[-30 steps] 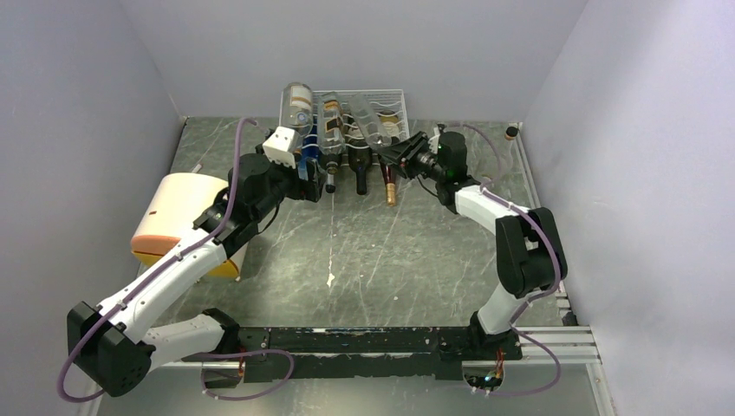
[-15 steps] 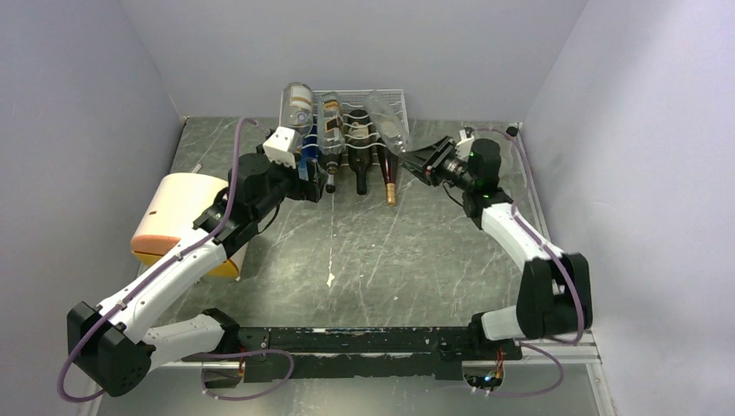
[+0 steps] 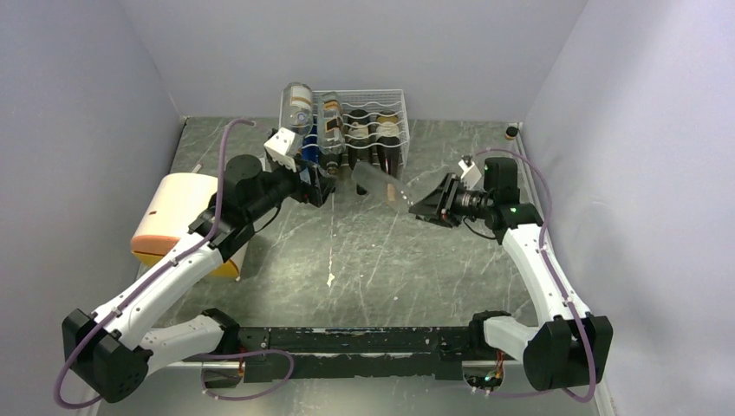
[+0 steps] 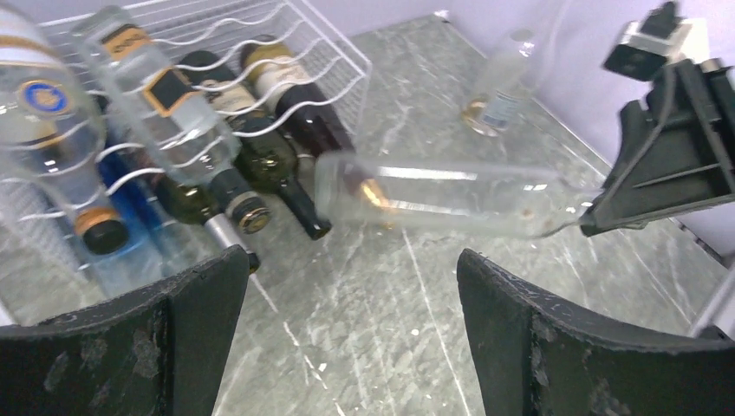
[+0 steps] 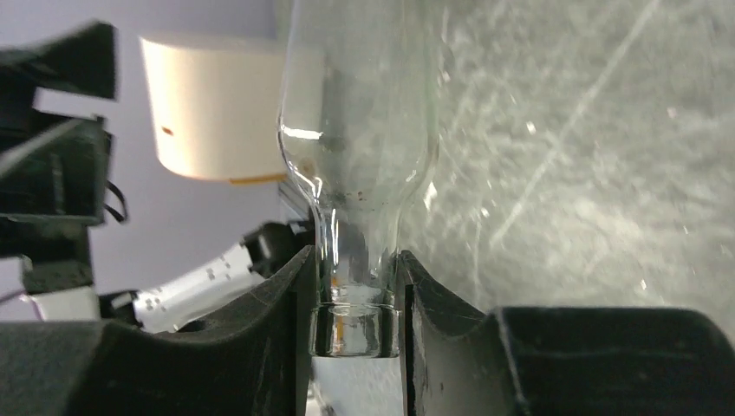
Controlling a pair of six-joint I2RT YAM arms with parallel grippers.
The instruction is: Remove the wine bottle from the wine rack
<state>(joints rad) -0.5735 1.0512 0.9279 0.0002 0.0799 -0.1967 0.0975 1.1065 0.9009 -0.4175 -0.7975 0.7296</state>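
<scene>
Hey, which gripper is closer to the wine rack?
Left. The left gripper is open just in front of the wine rack, at its left end; the right gripper is farther right, shut on the clear bottle.

right gripper (image 3: 416,205): withdrawn rightward | clear bottle (image 3: 374,181): now out of wine rack (image 3: 381,96)

Grey marbled table (image 3: 364,260) bears the wine rack (image 3: 386,102) and a cream drum (image 3: 173,204)

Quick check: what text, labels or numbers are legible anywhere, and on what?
None legible.
Leftmost clear bottle: blue-and-gold round label, blurred.
Second clear bottle: black-and-orange labels, too small.
Dark bottles: cream labels, blurred.
Small bottle by the wall: bluish label, blurred.
Held clear bottle: no label visible.
</scene>
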